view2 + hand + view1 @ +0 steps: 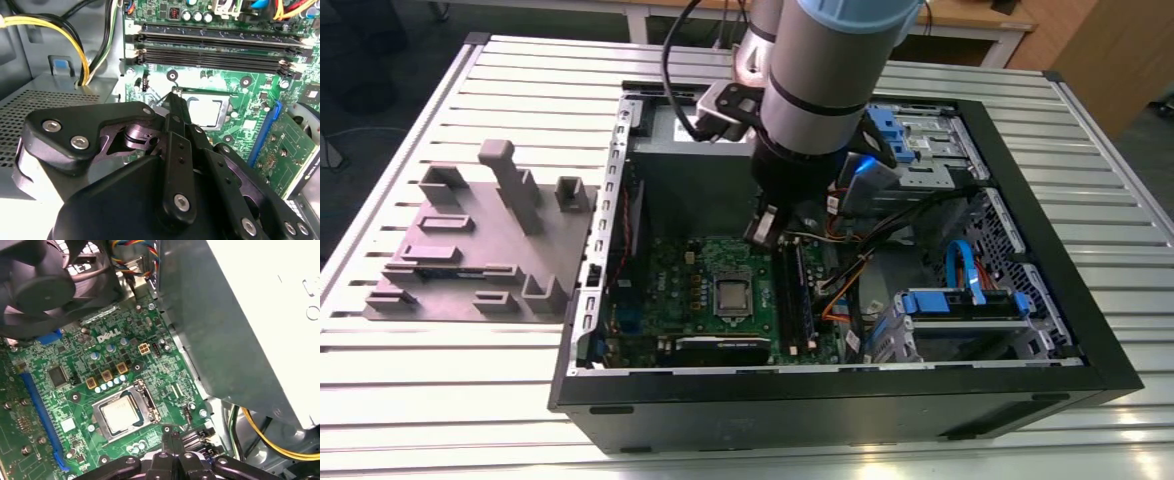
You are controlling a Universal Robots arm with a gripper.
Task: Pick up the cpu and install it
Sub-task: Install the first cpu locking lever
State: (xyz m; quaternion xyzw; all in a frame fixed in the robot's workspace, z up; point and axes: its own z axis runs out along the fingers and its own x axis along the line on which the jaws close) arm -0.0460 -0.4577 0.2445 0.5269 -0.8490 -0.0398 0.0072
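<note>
The cpu (120,412) already lies flat in its socket on the green board (65,390), inside the open computer case (1067,330) that rests on the slatted table (440,400). In the exterior view it shows as a small pale square near the middle of the board (732,294); in the second wrist view it sits just past the fingertips (205,111).

The tool (176,94) hangs above the board, close to one edge of the socket, with its two thin fingers pressed together and nothing between them. Whether the tips touch the socket frame (150,405) or stop just short of it is hard to judge from these angles.

Going by how things lie, the picking and placing look done, and the work seems to be at the seating or locking stage of the install. Any further move here calls for care: the chip has to stay square in its seat, any push should come straight down and lightly, and the memory slots (215,47) and the yellow cables (60,27) nearby leave little room to swing.
</note>
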